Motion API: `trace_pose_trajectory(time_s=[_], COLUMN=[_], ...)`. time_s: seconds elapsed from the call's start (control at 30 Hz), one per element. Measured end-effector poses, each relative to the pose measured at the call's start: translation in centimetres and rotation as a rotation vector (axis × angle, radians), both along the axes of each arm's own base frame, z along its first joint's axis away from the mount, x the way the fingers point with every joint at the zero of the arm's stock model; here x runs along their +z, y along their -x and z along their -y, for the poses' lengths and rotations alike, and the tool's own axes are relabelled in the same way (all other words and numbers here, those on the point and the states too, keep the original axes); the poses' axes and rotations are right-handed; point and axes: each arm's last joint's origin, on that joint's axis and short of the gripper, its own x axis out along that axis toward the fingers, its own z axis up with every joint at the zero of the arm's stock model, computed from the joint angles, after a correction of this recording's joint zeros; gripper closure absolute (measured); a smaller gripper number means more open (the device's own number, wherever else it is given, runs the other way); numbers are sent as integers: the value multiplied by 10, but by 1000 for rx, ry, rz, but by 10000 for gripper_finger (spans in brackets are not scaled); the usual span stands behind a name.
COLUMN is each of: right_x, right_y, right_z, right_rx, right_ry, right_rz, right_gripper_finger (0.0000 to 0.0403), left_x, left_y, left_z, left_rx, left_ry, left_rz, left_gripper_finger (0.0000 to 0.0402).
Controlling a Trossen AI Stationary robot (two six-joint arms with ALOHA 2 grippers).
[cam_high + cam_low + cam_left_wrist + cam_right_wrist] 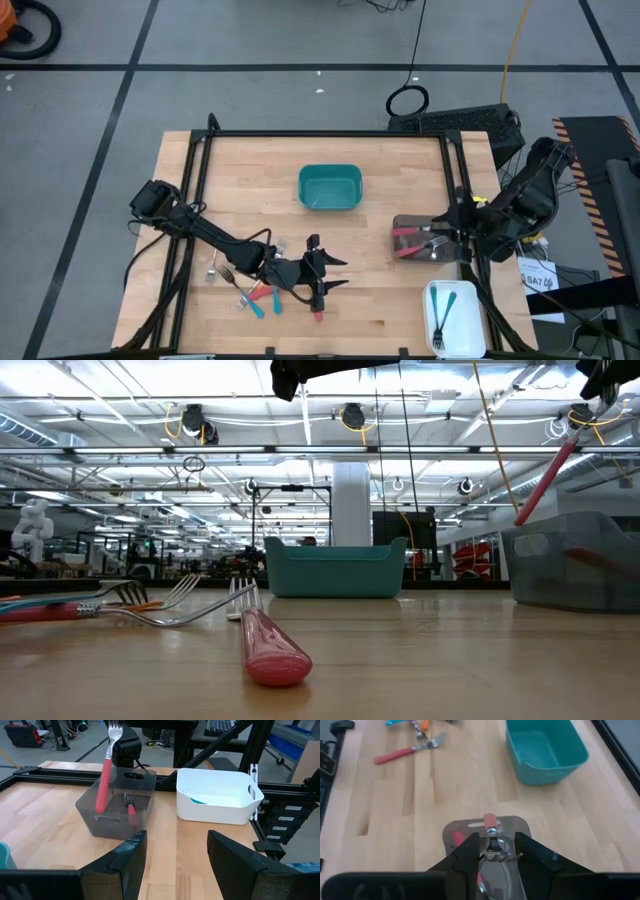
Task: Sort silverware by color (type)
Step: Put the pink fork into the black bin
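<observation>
My right gripper (447,237) is shut on a red-handled fork (103,780) over the grey bin (402,222) at the table's right. A second red fork (131,812) lies in that bin. My left gripper (338,274) hangs open over the near middle of the table, holding nothing. Several red, orange and teal forks (250,288) lie in a loose pile just left of it. One red fork (270,645) lies on the table by its fingers. A teal fork (445,312) lies in the white bin (432,335). My right gripper pinches the fork's metal neck (492,845), just below the tines, between its two fingers. The fingers slant down from the table's right. The tines (115,729) stick up above them and the red handle (545,480) hangs tilted down toward the grey bin.
An empty teal bin (330,187) stands at the far middle of the table. The white bin sits at the near right corner, just near of the grey bin. Black frame rails (325,133) run along the table's edges. Bare wood lies between the pile and the bins.
</observation>
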Motion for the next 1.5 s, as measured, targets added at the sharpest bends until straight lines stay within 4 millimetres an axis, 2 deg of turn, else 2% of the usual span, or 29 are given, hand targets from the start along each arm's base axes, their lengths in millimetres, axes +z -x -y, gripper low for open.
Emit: trace_pose_trajectory(time_s=[0.53, 0.87, 1.23, 1.5], right_x=[-3, -1, 30, 13], right_y=[4, 8, 14, 19], right_z=[0, 5, 13, 16], right_rx=[22, 34, 39, -26], right_ry=[-56, -76, -111, -93], right_rz=[-102, -83, 0, -127], right_gripper_finger=[298, 298, 299, 299], left_x=[-1, -1, -1, -1], left_y=[0, 0, 0, 0], left_z=[0, 0, 0, 0], left_rx=[3, 6, 6, 7], left_ry=[6, 15, 16, 18], left_rz=[-7, -13, -13, -13], left_gripper_finger=[195, 195, 195, 195])
